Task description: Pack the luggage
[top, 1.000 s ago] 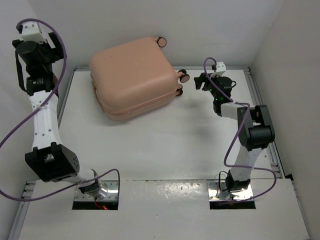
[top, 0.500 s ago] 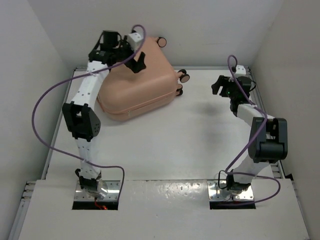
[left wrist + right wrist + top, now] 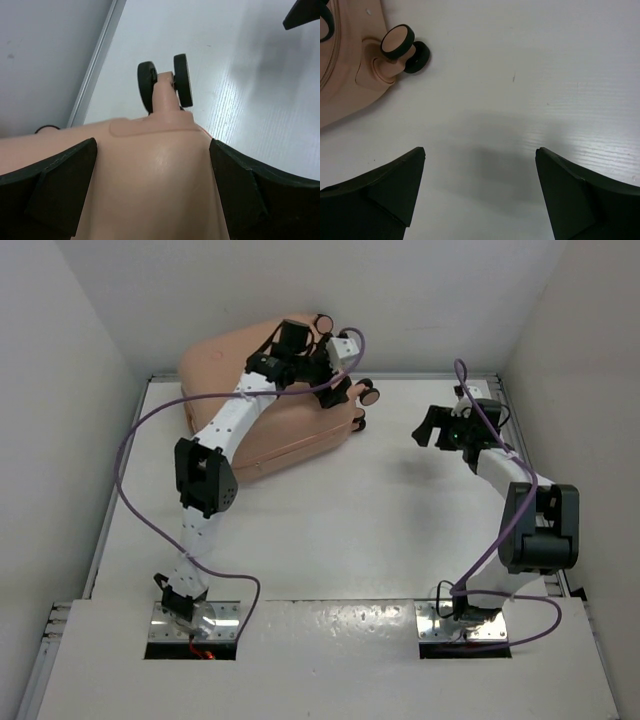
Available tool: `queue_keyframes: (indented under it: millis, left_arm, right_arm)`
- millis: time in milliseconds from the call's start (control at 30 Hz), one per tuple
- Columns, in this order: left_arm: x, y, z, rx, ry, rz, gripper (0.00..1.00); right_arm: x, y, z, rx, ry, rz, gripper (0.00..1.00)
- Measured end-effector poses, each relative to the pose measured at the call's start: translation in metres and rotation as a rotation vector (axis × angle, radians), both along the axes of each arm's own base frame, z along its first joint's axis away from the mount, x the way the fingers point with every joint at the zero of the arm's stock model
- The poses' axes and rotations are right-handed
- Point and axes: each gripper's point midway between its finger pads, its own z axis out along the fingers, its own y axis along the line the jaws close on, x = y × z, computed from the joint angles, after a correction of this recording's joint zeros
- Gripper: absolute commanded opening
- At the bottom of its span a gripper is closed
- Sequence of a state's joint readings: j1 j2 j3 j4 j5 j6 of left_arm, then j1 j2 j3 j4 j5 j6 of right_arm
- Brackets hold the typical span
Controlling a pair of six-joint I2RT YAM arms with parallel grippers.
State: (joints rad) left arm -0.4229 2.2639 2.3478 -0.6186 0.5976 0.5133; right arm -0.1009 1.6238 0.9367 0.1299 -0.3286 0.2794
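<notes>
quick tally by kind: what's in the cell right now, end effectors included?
luggage: 1 (salmon-pink, closed)
end effectors: 2 (left end effector and right end effector, both open)
total: 3

— Where does the suitcase lie?

— On the table, in its far left part, with its wheels turned to the right.

— And what is around it?

— The left gripper hangs over the suitcase's right end, near the wheels (touching or not, I cannot tell). The right gripper sits right of those wheels, over bare table, apart from the suitcase.
</notes>
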Motion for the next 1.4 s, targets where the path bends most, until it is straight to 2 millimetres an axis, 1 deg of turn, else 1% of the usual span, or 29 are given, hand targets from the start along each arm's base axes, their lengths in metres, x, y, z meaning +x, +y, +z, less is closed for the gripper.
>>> queue_keyframes:
  millis: [133,200,267,367,433,500,567,600,667,767,867,933,967,1033,1067,1133,1167,1200,1267,1300,1367,1400]
  left_arm:
    - [-0.003,-0.025,-0.012,0.045,-0.06,-0.043,0.99]
    - [-0.004,-0.038,-0.022,0.063,-0.083,-0.067,0.99]
    - [0.0,-0.046,-0.029,0.076,-0.112,-0.074,0.99]
    - [0.002,-0.054,-0.032,0.057,-0.122,-0.07,0.99]
    - [0.004,-0.054,-0.032,0.016,-0.11,-0.066,0.99]
    - [0.007,-0.052,-0.028,-0.016,-0.107,-0.059,0.99]
    - [0.008,-0.047,-0.027,0.001,-0.118,-0.049,0.98]
    - [0.007,-0.045,-0.027,0.02,-0.127,-0.042,0.96]
    - [0.007,-0.043,-0.03,0.066,-0.154,-0.031,0.96]
    - [0.002,-0.04,-0.031,0.107,-0.185,-0.028,0.96]
    - [-0.007,-0.033,-0.028,0.103,-0.185,-0.025,0.96]
    - [-0.014,-0.026,-0.026,0.091,-0.178,-0.011,0.96]
    - [-0.016,-0.022,-0.023,0.082,-0.171,0.003,0.96]
    - [-0.02,-0.013,-0.017,0.059,-0.149,0.041,0.96]
    - [-0.02,-0.007,-0.013,0.047,-0.137,0.068,0.96]
    - [-0.013,0.014,-0.005,0.025,-0.113,0.155,0.96]
    - [-0.011,0.022,-0.002,0.004,-0.088,0.185,0.96]
    - [-0.009,0.03,0.003,-0.021,-0.061,0.221,0.96]
    - [-0.004,0.048,0.014,-0.055,-0.043,0.292,0.96]
    - [0.001,0.06,0.02,-0.064,-0.047,0.336,0.96]
    - [0.007,0.087,0.028,-0.075,-0.051,0.425,0.96]
    - [0.008,0.101,0.03,-0.079,-0.049,0.47,0.96]
  right_arm:
    - [-0.007,-0.002,-0.002,0.005,0.029,0.009,0.91]
    - [-0.008,-0.005,-0.002,0.009,0.035,0.007,0.91]
    - [-0.006,-0.006,0.001,0.013,0.026,0.012,0.9]
    - [0.003,-0.005,0.011,0.026,-0.036,0.014,0.88]
    - [0.017,-0.002,0.021,0.051,-0.1,0.013,0.87]
    - [0.041,0.0,0.028,0.081,-0.152,0.007,0.87]
    - [0.074,0.003,0.03,0.116,-0.182,-0.002,0.88]
    - [0.095,0.005,0.034,0.132,-0.208,-0.005,0.88]
    - [0.127,0.012,0.036,0.162,-0.237,0.001,0.89]
    - [0.176,0.025,0.051,0.198,-0.304,0.014,0.91]
    - [0.207,0.036,0.068,0.246,-0.36,0.024,0.89]
    - [0.22,0.047,0.077,0.286,-0.384,0.041,0.88]
    - [0.223,0.052,0.08,0.304,-0.389,0.053,0.85]
    - [0.222,0.067,0.082,0.35,-0.378,0.1,0.82]
    - [0.217,0.078,0.082,0.378,-0.363,0.136,0.78]
    - [0.209,0.095,0.081,0.427,-0.332,0.19,0.74]
    - [0.204,0.104,0.08,0.449,-0.317,0.218,0.69]
    - [0.197,0.114,0.078,0.466,-0.3,0.253,0.67]
    - [0.18,0.137,0.065,0.503,-0.238,0.324,0.63]
    - [0.17,0.148,0.057,0.513,-0.205,0.357,0.59]
    - [0.151,0.169,0.039,0.523,-0.13,0.408,0.56]
    - [0.146,0.175,0.036,0.529,-0.108,0.423,0.52]
